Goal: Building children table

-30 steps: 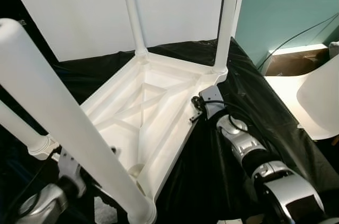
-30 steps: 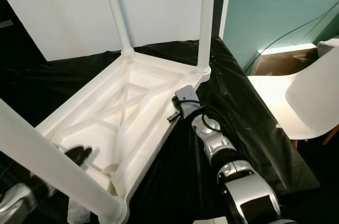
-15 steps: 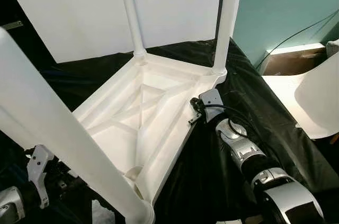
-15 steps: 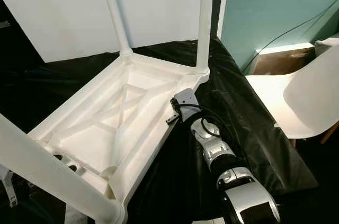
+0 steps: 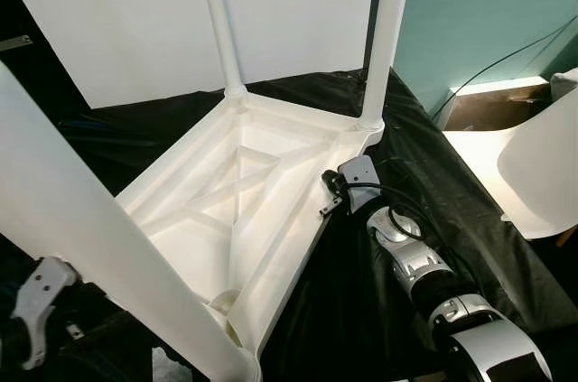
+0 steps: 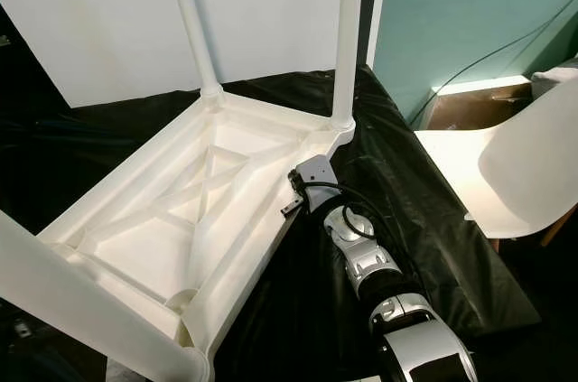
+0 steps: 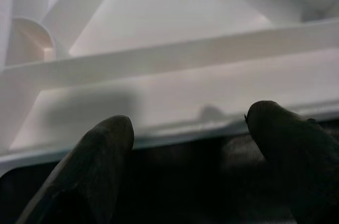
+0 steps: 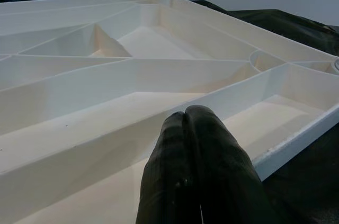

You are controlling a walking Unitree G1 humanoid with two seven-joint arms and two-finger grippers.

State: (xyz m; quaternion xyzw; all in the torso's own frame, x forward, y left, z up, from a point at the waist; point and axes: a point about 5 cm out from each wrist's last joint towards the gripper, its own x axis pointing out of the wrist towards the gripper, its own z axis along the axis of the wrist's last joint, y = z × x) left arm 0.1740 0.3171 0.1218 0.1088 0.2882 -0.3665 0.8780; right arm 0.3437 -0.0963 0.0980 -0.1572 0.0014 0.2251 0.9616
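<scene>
Left eye view: left gripper (image 7: 185, 144) (open, empty) has pulled back from the table (image 5: 271, 183); right gripper (image 8: 193, 155), closed, still steadies its edge.

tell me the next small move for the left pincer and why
Probably ease the open left pincer forward to close on the upturned table's rim: its fingers sit just short of that edge, while the shut right pincer already rests at the far side.

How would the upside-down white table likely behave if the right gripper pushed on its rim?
The table looks like hollow ribbed plastic, so probably light and stiff. It lies on glossy black sheeting, so it may slide rather than flex. The upright legs could make it tippy. The right gripper sits shut at the rim.
</scene>
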